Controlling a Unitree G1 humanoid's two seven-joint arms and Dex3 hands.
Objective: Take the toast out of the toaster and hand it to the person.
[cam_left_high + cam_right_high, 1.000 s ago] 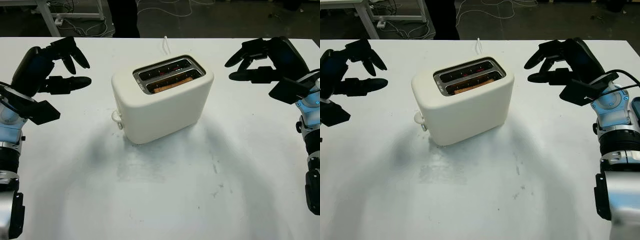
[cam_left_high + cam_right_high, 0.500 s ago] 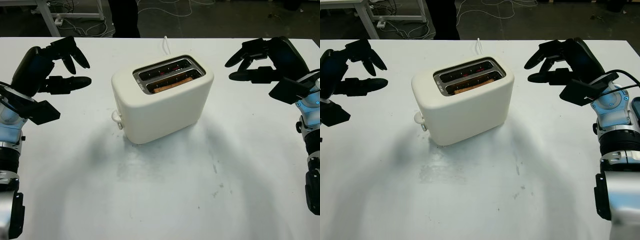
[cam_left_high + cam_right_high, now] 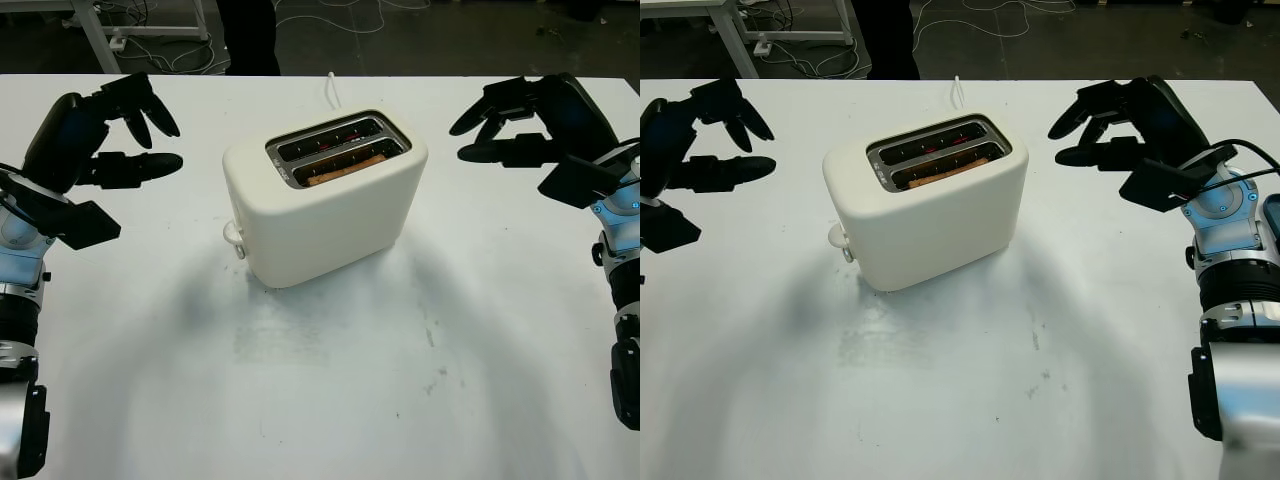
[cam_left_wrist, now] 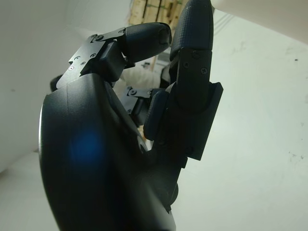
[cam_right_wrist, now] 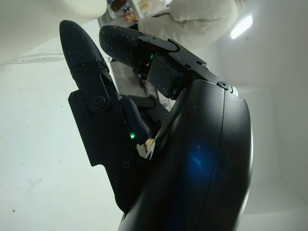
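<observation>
Nothing moved: left hand (image 3: 95, 150) and right hand (image 3: 530, 125) still flank toaster (image 3: 325, 200), fingers open, empty.

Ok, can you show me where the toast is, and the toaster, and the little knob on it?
toast (image 3: 345, 169), left eye view, on its brown top edge showing in the nearer slot.
toaster (image 3: 330, 215), left eye view, on its cream front wall.
knob (image 3: 234, 236), left eye view, on the round lever at the toaster's end.

toast (image 3: 345, 170) sits inside the white toaster (image 3: 325, 200).
</observation>
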